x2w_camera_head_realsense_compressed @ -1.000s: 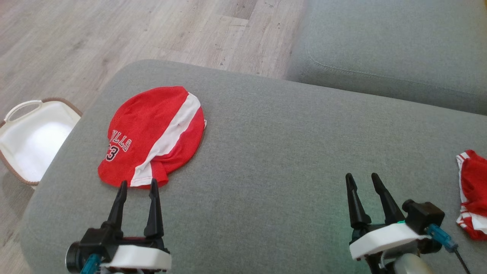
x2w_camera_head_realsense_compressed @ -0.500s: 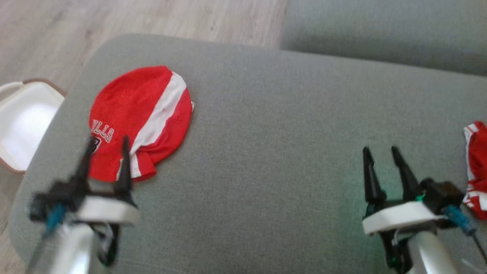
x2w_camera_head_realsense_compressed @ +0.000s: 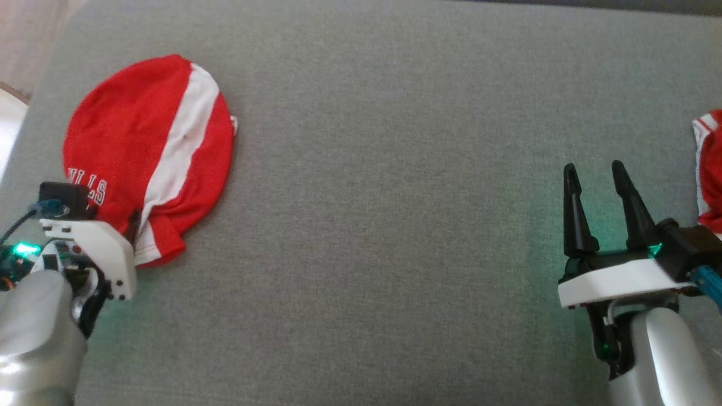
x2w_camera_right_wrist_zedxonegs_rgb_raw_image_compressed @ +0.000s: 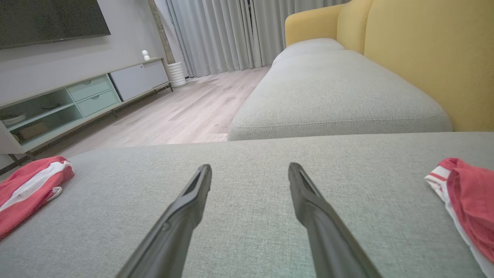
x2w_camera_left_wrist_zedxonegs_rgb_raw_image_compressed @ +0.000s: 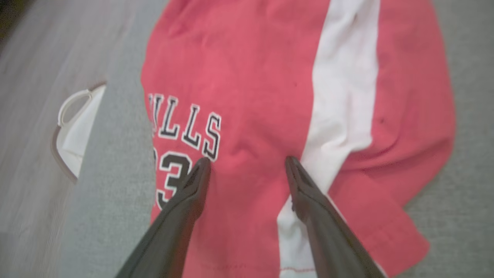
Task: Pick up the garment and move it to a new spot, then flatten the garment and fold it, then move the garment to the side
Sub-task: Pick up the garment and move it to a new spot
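The garment point(x2w_camera_head_realsense_compressed: 146, 141) is a red jersey piece with a wide white stripe and black lettering, lying bunched in a rounded heap at the left of the grey sofa cushion point(x2w_camera_head_realsense_compressed: 395, 225). In the left wrist view my left gripper point(x2w_camera_left_wrist_zedxonegs_rgb_raw_image_compressed: 247, 160) is open, its two fingers pointing down at the garment point(x2w_camera_left_wrist_zedxonegs_rgb_raw_image_compressed: 270, 77) over its near part beside the lettering, nothing between them. In the head view its white wrist housing point(x2w_camera_head_realsense_compressed: 90, 248) covers the garment's near left corner. My right gripper point(x2w_camera_head_realsense_compressed: 593, 165) stands open and empty above bare cushion at the right, also open in its own view point(x2w_camera_right_wrist_zedxonegs_rgb_raw_image_compressed: 250, 166).
A second red and white garment point(x2w_camera_head_realsense_compressed: 712, 169) lies at the cushion's right edge, close to the right gripper. A white basket point(x2w_camera_left_wrist_zedxonegs_rgb_raw_image_compressed: 77, 127) stands on the wooden floor left of the cushion. Another grey cushion point(x2w_camera_right_wrist_zedxonegs_rgb_raw_image_compressed: 332, 92) and a yellow backrest point(x2w_camera_right_wrist_zedxonegs_rgb_raw_image_compressed: 424, 58) lie beyond.
The head camera has tilted down, shifting the whole picture. My left gripper has swung left and forward over the garment's near part and now points down at it. Both grippers stay open.
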Available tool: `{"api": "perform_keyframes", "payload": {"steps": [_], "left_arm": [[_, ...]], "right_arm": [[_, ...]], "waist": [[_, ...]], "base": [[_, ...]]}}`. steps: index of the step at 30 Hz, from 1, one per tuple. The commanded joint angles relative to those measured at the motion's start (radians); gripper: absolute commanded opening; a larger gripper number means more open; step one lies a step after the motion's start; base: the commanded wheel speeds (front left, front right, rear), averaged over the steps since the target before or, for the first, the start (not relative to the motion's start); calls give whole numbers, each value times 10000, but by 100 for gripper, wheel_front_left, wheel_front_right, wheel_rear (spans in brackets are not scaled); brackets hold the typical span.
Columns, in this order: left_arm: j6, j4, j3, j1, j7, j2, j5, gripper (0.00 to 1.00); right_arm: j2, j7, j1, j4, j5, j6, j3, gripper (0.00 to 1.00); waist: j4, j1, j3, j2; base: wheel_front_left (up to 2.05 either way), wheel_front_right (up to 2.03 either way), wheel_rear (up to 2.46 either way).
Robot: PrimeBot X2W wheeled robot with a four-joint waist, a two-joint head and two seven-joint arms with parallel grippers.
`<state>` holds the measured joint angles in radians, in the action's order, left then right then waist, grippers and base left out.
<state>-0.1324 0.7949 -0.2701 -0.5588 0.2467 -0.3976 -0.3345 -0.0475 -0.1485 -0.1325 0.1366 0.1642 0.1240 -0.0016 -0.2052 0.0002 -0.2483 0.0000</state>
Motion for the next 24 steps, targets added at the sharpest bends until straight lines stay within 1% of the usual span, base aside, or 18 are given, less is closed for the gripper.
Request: {"api": "perform_keyframes", "payload": {"steps": [1, 6, 11, 12, 13, 17, 21, 24], "left_arm": [[21, -107, 163, -500, 154, -712, -244, 100], [20, 522, -877, -778, 1184, -1170, -1514, 100], [19, 714, -1650, -735, 1946, -1353, -2703, 100], [19, 673, -1794, -714, 2048, -1390, -2922, 67], [19, 599, -1889, -716, 1994, -1456, -3105, 0], [18, 443, -2008, -814, 976, -1751, -3369, 0], [18, 300, -1715, -949, -561, -1776, -3664, 0], [18, -80, -1505, -1111, -1799, -1694, -3864, 0]], "right_arm": [[-28, 54, -229, -439, -106, 67, 247, 100], [-28, 222, -221, -805, -208, 67, 261, 100], [-28, 270, -259, -935, -205, 67, 238, 100], [-28, 269, -270, -931, -196, 67, 238, 100], [-28, 266, -281, -915, -184, 67, 247, 100], [-28, 200, -308, -753, -110, 67, 395, 100], [-28, 5, -292, -449, 92, 67, 572, 100], [-28, -192, -256, -194, 297, 67, 660, 100]], "waist": [[188, -2, -251, 0], [329, -2, -580, 0], [443, -2, -682, 0], [465, -2, -673, 0], [495, -2, -653, 0], [669, -2, -449, 0], [889, -2, -55, 0], [1052, -2, 290, 0]], "base": [[0, 0, 0], [0, 0, 0], [0, 0, 0], [0, 0, 0], [0, 0, 0], [0, 0, 0], [0, 0, 0], [0, 0, 0]]}}
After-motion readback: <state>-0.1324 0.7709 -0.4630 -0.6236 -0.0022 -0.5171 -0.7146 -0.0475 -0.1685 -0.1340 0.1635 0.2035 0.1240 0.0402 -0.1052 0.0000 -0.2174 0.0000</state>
